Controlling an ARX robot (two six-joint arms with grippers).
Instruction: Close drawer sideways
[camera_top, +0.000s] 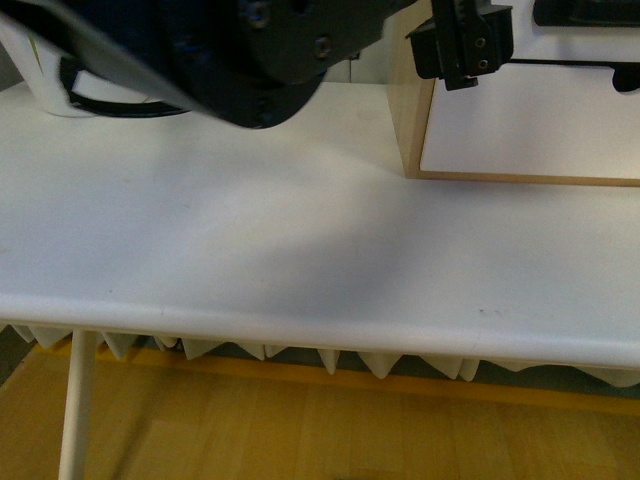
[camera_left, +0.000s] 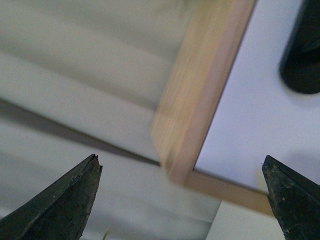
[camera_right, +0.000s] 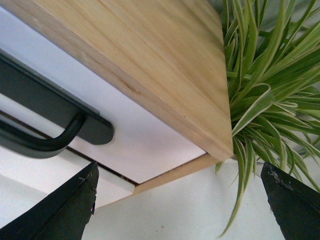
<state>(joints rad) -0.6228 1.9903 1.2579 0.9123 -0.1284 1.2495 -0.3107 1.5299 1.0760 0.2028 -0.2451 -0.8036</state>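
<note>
Two end effectors, both spread wide with nothing between the fingers. My left end effector (camera_left: 181, 167) faces the wood-edged corner of the cabinet (camera_left: 200, 100), and my right end effector (camera_right: 179, 170) looks closely at one end of the bar handle (camera_right: 47, 107). The drawer (camera_top: 565, 45) lies at about 1 o'clock on the bench (camera_top: 250, 240), its handle running 9 to 3. I judge the right arm nearer, so the push falls to it.

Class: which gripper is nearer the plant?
Right. The right gripper faces the plant, which stands close beside one side of the cabinet. The left gripper hovers at the opposite front corner, with just a green leaf tip at the edge of its view.
</note>
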